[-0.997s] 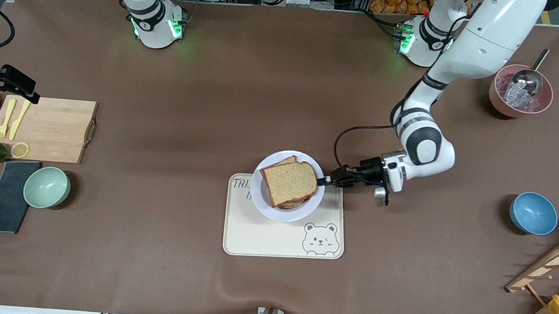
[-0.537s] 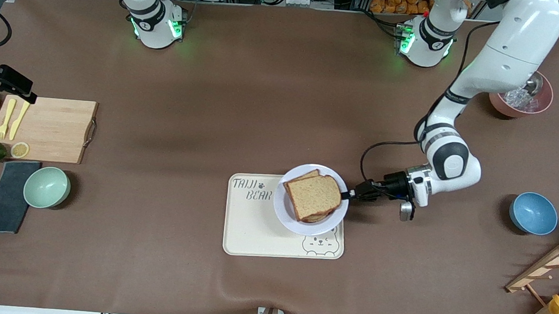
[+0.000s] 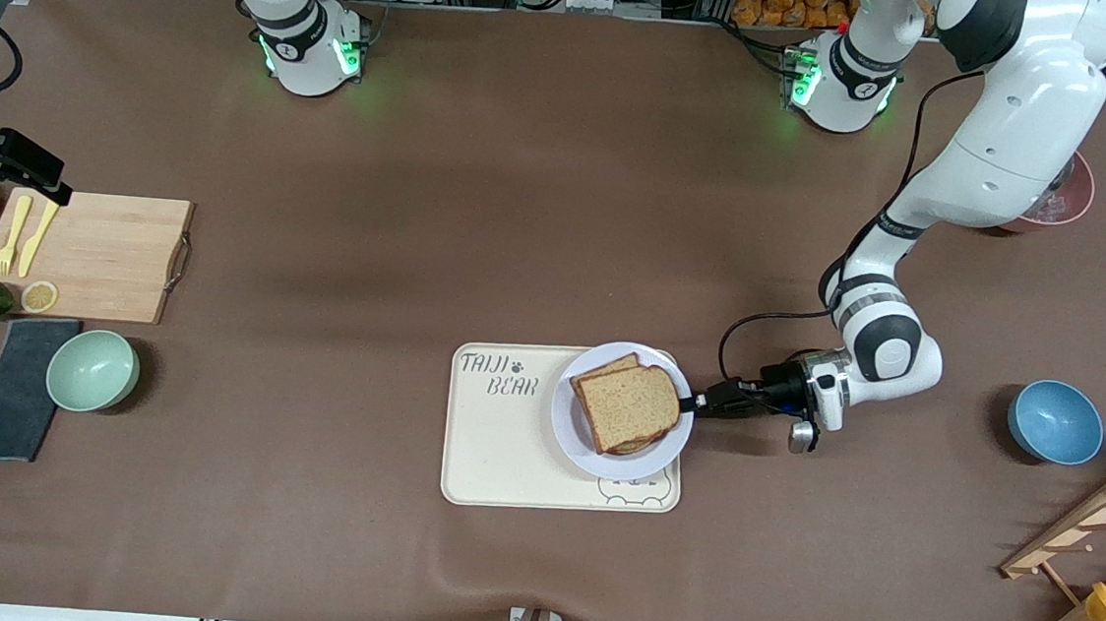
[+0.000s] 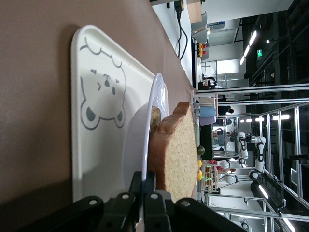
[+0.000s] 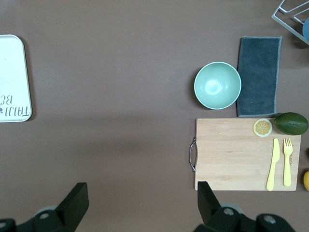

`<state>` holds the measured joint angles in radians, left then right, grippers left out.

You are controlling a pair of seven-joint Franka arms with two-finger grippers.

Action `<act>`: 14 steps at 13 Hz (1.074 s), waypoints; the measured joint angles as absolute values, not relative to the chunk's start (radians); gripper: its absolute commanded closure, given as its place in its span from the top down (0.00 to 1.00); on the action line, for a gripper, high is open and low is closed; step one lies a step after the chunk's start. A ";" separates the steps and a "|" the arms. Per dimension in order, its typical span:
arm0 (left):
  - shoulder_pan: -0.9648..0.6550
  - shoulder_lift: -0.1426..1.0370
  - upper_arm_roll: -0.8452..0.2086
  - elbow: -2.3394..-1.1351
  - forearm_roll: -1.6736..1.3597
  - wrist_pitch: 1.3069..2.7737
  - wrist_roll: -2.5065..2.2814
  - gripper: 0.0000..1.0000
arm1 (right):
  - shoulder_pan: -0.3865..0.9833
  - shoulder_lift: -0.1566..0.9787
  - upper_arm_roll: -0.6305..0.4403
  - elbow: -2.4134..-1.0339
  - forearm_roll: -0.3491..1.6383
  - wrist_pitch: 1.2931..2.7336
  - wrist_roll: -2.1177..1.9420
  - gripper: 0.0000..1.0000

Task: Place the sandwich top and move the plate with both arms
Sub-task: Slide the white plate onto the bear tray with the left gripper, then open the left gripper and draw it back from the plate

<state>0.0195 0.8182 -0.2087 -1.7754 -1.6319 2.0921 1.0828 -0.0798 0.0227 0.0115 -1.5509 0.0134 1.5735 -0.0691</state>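
The sandwich top (image 3: 629,405) lies on a stack of bread on the plate (image 3: 581,451). The plate is at the bear tray's (image 3: 502,455) end toward the left arm and covers part of the bear drawing. My left gripper (image 3: 689,403) is shut on the plate's rim. In the left wrist view its jaws (image 4: 148,181) pinch the plate's edge (image 4: 140,140), with the sandwich top (image 4: 181,154) just past them and the tray (image 4: 96,145) beneath. My right gripper (image 3: 7,164) waits high over the cutting board's end of the table. It is open and empty (image 5: 140,208).
A wooden cutting board (image 3: 103,255) with a yellow fork, knife and lemon slice, a mint bowl (image 3: 92,370) and a grey cloth (image 3: 14,387) are at the right arm's end. A blue bowl (image 3: 1055,421), a pink bowl (image 3: 1065,203) and a wooden rack (image 3: 1098,531) are at the left arm's end.
The left gripper has drawn the plate with the sandwich toward the left arm's end of the tray and nearer the front camera. The right arm has hardly moved.
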 measured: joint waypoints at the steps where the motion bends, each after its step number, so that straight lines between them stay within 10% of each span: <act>1: 0.020 0.839 -0.209 -1.761 -1.632 2.086 1.088 0.00 | -0.080 0.023 0.012 -1.551 0.013 1.574 -0.069 1.00; 7: 0.014 0.894 -0.217 -1.717 -1.654 2.075 1.089 0.00 | -0.080 0.023 0.012 -1.550 0.013 1.574 -0.067 1.00; 11: 0.012 0.902 -0.217 -1.704 -1.654 2.074 1.089 1.00 | -0.081 0.023 0.007 -1.548 0.013 1.574 -0.067 1.00; 14: 0.014 0.902 -0.215 -1.702 -1.654 2.074 1.089 1.00 | -0.081 0.023 0.006 -1.539 0.013 1.574 -0.067 1.00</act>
<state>0.0137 0.9022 -0.2146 -1.7018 -1.6538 2.0742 1.0894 -0.0809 0.0226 0.0063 -1.5388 0.0135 1.5738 -0.0667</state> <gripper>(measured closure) 0.414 0.000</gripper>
